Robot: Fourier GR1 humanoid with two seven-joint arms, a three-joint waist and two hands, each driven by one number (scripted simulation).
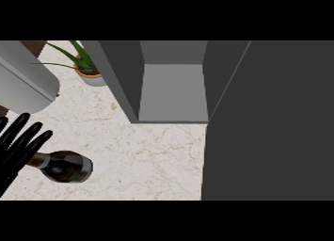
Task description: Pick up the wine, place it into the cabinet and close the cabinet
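Note:
The wine bottle (64, 165), dark glass, stands upright on the marbled counter at the lower left, seen from above. My left hand (13, 143) shows at the left edge with straight fingers pointing up and to the right, right beside the bottle's neck end; whether it touches is unclear. The grey cabinet (173, 89) stands open at the top middle, its interior bare. Its dark door (274, 122) swings out toward me and fills the right side. My right hand shows nowhere.
A large pale cylinder (16, 75) slants across the upper left. A potted green plant (86, 66) stands behind it, left of the cabinet. Bare counter (148, 155) lies between bottle and cabinet.

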